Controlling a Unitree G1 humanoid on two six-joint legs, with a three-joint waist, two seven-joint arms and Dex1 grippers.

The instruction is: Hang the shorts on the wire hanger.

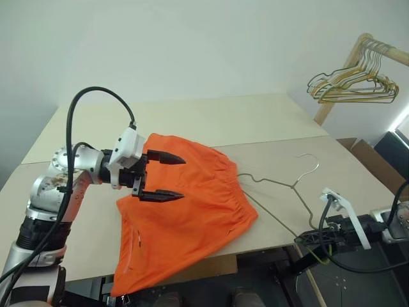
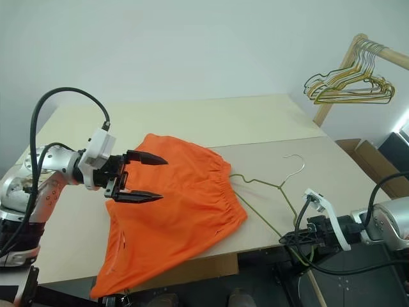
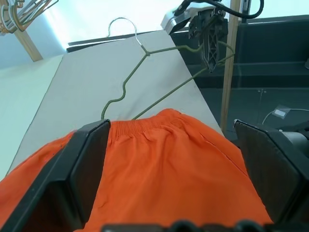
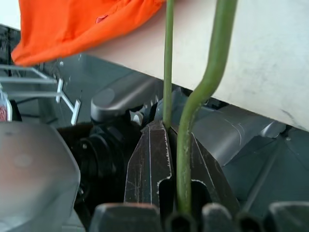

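Your left gripper [image 1: 161,176] hovers over the shorts [image 1: 185,217] with its two black fingers spread wide and nothing between them, one finger over the far part of the fabric and the other over its middle. The bright orange shorts lie crumpled on the pale table [image 1: 211,121], their gathered waistband turned toward the 3 o'clock side of the head views and their lower part spilling over the table's near edge at about 7 o'clock. The wire hanger [image 1: 281,185] lies on the table at roughly 3 o'clock from the shorts, its small hook pointing toward 1 o'clock, and one end of it runs in under the waistband. Your right gripper [image 1: 313,240] sits just past the table's near edge at about 4 o'clock, fingers pressed together and pinching the hanger's near corner; in the right wrist view one run of the pale green wire passes between the closed fingertips [image 4: 149,159]. In the left wrist view the orange cloth spreads between the open fingers [image 3: 87,159], with the hanger beyond it. A bunch of gold and dark-green hangers [image 1: 354,83] hangs from a wooden rail [image 1: 383,50] at 2 o'clock, well apart from the table.
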